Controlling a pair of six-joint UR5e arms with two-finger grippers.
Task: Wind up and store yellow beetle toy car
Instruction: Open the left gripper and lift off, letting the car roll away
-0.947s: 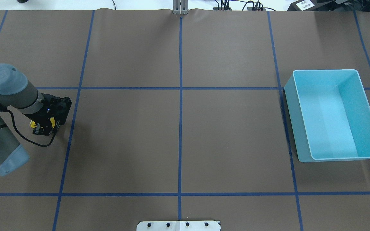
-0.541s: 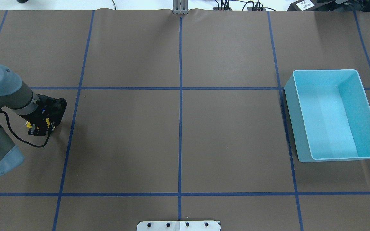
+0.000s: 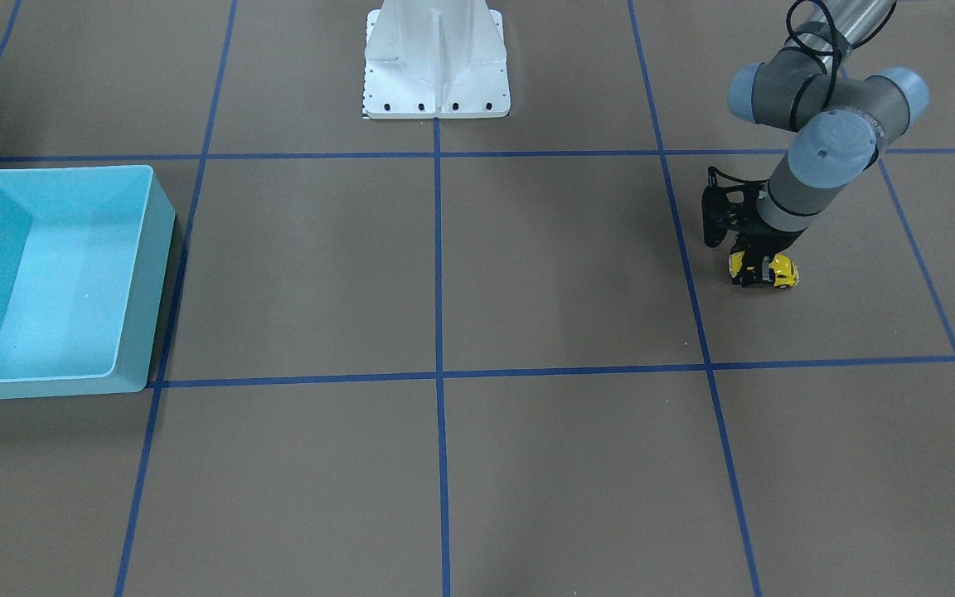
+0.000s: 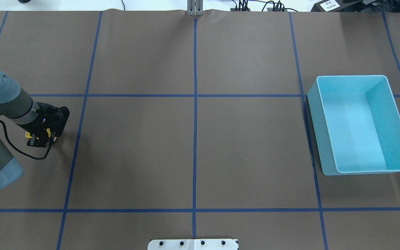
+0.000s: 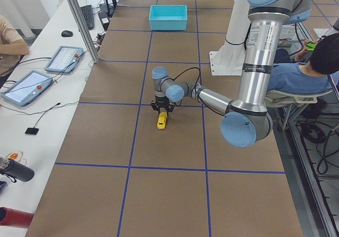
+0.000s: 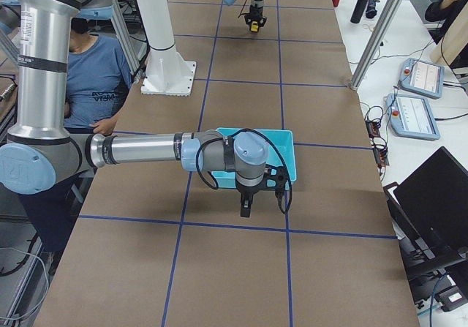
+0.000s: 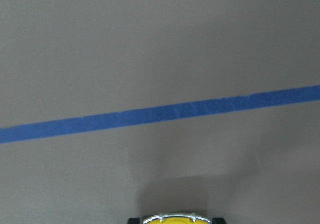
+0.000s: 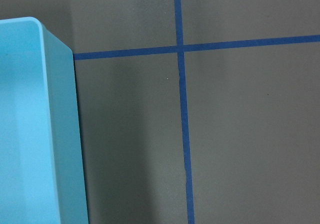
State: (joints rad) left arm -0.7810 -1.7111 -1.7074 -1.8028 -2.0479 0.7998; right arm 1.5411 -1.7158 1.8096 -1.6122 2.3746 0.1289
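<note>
One tiny yellow beetle toy car sits on its wheels on the brown paper-covered table, at the robot's left end and well apart from the empty turquoise bin at the right end. The left gripper points straight down over the car and is clamped across its body, with yellow showing on either side of the black fingers. The right gripper hangs just beside the bin. Only a side view shows it, so whether it is parted or closed cannot be told. The car looks light, hard and glossy, so it is probably slippery under the pads. Its sides between the wheels seem the surest hold, taken low so the wheels press on the paper and can turn for winding. Fingers would likely slide off the rounded roof.
</note>
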